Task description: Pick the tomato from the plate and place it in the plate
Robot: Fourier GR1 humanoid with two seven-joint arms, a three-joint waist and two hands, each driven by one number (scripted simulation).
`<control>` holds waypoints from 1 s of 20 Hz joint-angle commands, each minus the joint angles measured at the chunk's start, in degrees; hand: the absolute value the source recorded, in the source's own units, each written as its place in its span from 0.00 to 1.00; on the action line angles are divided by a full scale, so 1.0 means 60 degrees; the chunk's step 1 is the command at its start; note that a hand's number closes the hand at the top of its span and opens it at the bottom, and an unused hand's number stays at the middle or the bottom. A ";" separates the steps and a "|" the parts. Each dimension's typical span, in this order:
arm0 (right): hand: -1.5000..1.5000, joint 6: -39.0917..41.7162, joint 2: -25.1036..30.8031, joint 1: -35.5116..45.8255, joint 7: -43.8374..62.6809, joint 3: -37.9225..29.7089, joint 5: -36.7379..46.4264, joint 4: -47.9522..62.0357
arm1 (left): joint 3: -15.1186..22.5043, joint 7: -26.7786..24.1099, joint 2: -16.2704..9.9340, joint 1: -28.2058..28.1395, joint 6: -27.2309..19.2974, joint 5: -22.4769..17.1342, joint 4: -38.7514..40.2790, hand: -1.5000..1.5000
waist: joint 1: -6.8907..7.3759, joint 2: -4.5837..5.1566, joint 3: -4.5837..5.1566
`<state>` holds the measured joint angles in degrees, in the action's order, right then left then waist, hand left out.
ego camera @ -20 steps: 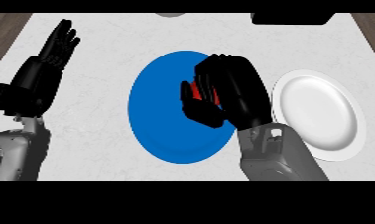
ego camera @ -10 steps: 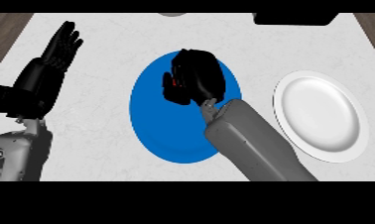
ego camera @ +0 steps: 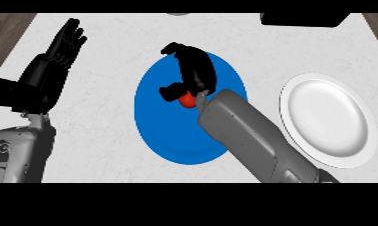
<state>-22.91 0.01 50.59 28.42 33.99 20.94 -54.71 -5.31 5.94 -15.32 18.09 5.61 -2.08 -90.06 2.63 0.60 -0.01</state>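
While the black right hand [ego camera: 193, 72] is lying over the round blue plate [ego camera: 166, 137], its thumb and fingers are opening away from the small red tomato [ego camera: 189, 100], which is peeking out just under the palm, near the wrist and mostly hidden. It looks like a release, no longer a grip. The tomato will probably be light, smooth and a little soft, so cradling its round sides suits it better than pinching. The glossy white plate [ego camera: 325, 120] is lying beyond the forearm. The left hand [ego camera: 52, 67] is resting open, fingers up.
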 commanded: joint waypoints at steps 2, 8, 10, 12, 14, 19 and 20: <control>0.00 -0.1591 -0.0001 0.0183 -0.1023 0.0556 -0.1608 0.0249 | -0.0115 0.0466 -0.0104 0.0344 0.0162 -0.0247 -0.0150 0.50 | 0.0054 -0.0011 -0.0005; 0.00 -0.2437 -0.0002 0.0441 -0.1665 -0.0326 -0.2814 -0.0534 | 0.0228 0.0193 0.0463 -0.0280 -0.0429 0.0285 -0.0433 0.50 | -0.0158 -0.0073 -0.0004; 0.00 -0.2493 -0.0002 0.0108 -0.2653 -0.0727 -0.3300 -0.0028 | 0.0077 -0.0068 0.0258 -0.0267 -0.0105 0.0154 -0.0173 0.50 | -0.0187 -0.0042 -0.0002; 0.00 -0.2741 -0.0002 -0.0307 -0.2368 -0.0913 -0.3005 -0.0639 | -0.0110 0.0975 0.0044 -0.0088 -0.0269 0.0062 -0.0916 0.50 | -0.0309 -0.0105 -0.0005; 0.00 -0.2252 0.0128 -0.0786 -0.2806 -0.1634 -0.3142 -0.0811 | -0.0281 0.0397 -0.0070 -0.0301 0.0054 -0.0085 -0.0570 0.50 | -0.0400 -0.0101 -0.0002; 0.00 -0.1101 0.1478 -0.1968 -0.3272 -0.2522 -0.3784 -0.2244 | -0.0503 0.0085 -0.0155 -0.0060 0.0168 -0.0101 0.0021 0.50 | -0.0517 -0.0107 -0.0001; 0.00 -0.0946 0.1902 -0.2580 -0.3277 -0.2514 -0.3974 -0.3237 | -0.0110 -0.0445 0.0306 -0.0577 -0.0350 0.0510 -0.0126 0.50 | -0.0627 -0.0140 -0.0002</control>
<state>-32.14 6.26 41.50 10.57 21.87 0.02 -65.84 -6.64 5.87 -14.81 15.90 5.18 -1.20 -91.38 -0.21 -0.05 -0.02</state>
